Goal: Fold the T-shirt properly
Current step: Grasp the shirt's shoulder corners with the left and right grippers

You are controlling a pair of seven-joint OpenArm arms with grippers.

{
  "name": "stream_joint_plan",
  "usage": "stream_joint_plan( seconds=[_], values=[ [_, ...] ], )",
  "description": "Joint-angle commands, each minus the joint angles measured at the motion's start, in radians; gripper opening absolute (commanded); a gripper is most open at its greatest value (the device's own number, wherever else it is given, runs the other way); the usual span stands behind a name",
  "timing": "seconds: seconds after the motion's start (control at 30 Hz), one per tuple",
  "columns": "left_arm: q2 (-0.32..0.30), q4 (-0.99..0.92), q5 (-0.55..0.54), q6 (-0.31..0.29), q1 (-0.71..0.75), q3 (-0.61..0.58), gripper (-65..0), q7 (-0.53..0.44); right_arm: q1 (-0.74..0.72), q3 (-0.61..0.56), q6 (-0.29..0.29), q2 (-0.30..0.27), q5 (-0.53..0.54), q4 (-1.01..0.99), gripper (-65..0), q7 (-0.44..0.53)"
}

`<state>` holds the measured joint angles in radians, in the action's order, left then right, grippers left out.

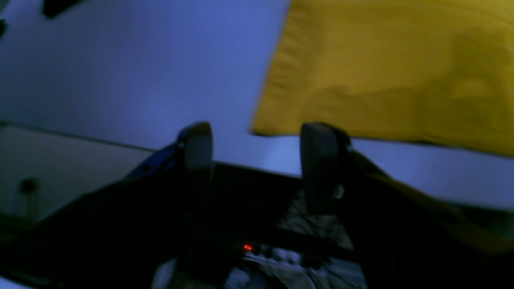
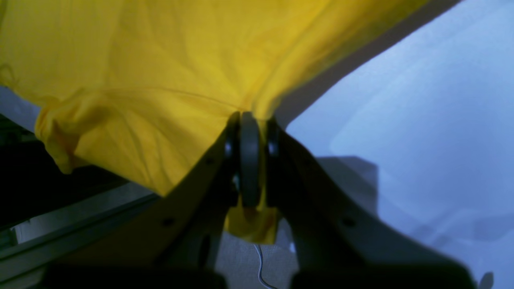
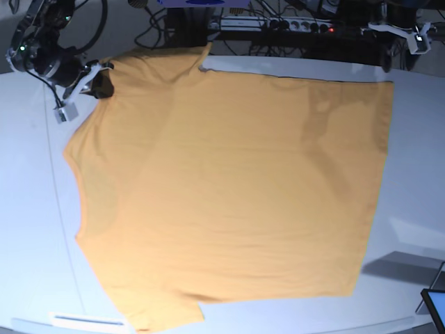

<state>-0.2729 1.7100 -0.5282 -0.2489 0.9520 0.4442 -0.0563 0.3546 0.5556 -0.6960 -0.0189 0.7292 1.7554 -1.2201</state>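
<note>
1. My right tool (image 2: 249, 160) is clamped on a pinch of the T-shirt (image 3: 229, 188) at its far-left corner, by the sleeve there. I judge I hold it to pull that corner taut or carry it over for a first fold.
2. In the right wrist view the cloth rises in a tent from my closed tips, and a small tab of fabric hangs below them.
3. My left tool (image 1: 257, 144) has its two fingers (image 1: 198, 144) spread apart with nothing between them. It sits just off the shirt's corner, above bare bench (image 3: 417, 174), probably placed for a grasp on the hem.
4. The T-shirt lies spread flat across the middle of the bench.
5. Its long axis runs left to right: collar end at the left, straight hem at the right, sleeves pointing far and near.
</note>
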Motion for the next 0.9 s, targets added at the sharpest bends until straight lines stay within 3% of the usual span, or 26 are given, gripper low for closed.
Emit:
stream_joint_plan(
  seconds=[0.0,0.23,0.4,0.5,0.6,0.87],
  values=[
    [-0.006,-0.011,-0.011,-0.003,0.003,0.031,-30.6,-0.024,0.005,0.001,-0.002,-0.008,-0.010,0.008,-64.6,-0.010],
    [-0.007,-0.123,-0.011,-0.031,-0.094,0.097,-30.6,0.049,0.011,0.001,-0.002,-0.008,-0.010,0.008,-64.7,-0.010],
    [-0.002,-0.124,-0.074,-0.171,-0.117,0.160,-30.6,0.103,0.017,-0.002,-0.002,-0.010,-0.010,0.008,-64.7,-0.007],
    [-0.009,-0.127,-0.183,-0.215,-0.141,0.216,-30.6,0.206,0.017,-0.021,-0.002,-0.013,-0.012,0.008,-64.7,-0.003],
    [-0.009,-0.159,-0.226,-0.312,-0.196,0.287,-30.6,0.319,0.019,-0.025,-0.002,-0.010,-0.012,0.008,-64.7,-0.003],
    [-0.010,-0.265,-0.224,-0.418,-0.308,0.368,-30.6,0.467,0.017,-0.049,-0.002,-0.013,-0.012,0.008,-64.7,-0.002]
  ],
)
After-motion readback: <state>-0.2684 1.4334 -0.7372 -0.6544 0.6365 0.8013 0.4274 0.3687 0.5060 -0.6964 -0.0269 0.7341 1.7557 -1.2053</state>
